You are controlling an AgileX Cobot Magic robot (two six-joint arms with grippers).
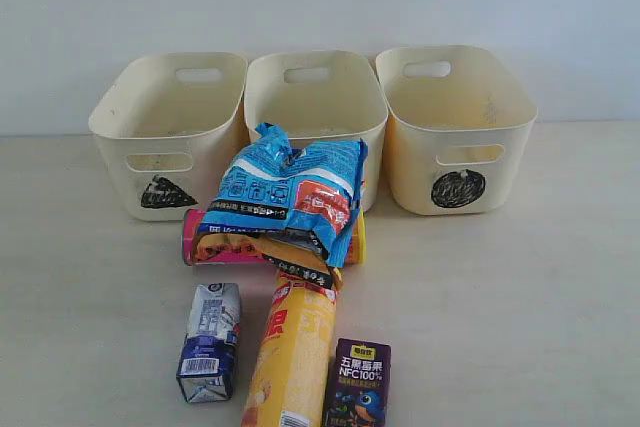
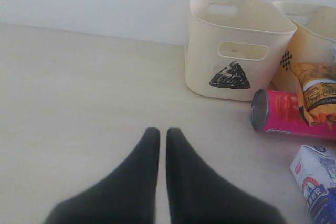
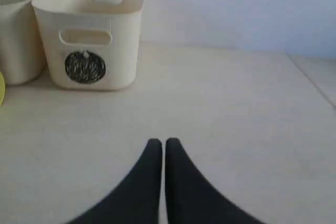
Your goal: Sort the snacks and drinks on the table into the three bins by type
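Three cream bins stand in a row at the back: the triangle bin (image 1: 165, 137), the middle bin (image 1: 315, 107) whose mark is hidden behind the bags, and the circle bin (image 1: 455, 127). A crinkly blue bag (image 1: 290, 192) lies over the orange bag (image 1: 300, 262) and the pink chip tube (image 1: 215, 247). The yellow-orange tube (image 1: 290, 357) lies in front, between the white and blue carton (image 1: 210, 342) and the purple carton (image 1: 358, 384). My left gripper (image 2: 163, 131) is shut and empty over bare table, left of the pink chip tube (image 2: 291, 118). My right gripper (image 3: 164, 141) is shut and empty, in front of the circle bin (image 3: 89, 35).
A pale wall runs behind the bins. Bare tabletop (image 1: 520, 307) spreads on both sides of the pile. In the right wrist view a seam or table edge (image 3: 312, 80) runs at the far side. Neither arm shows in the exterior view.
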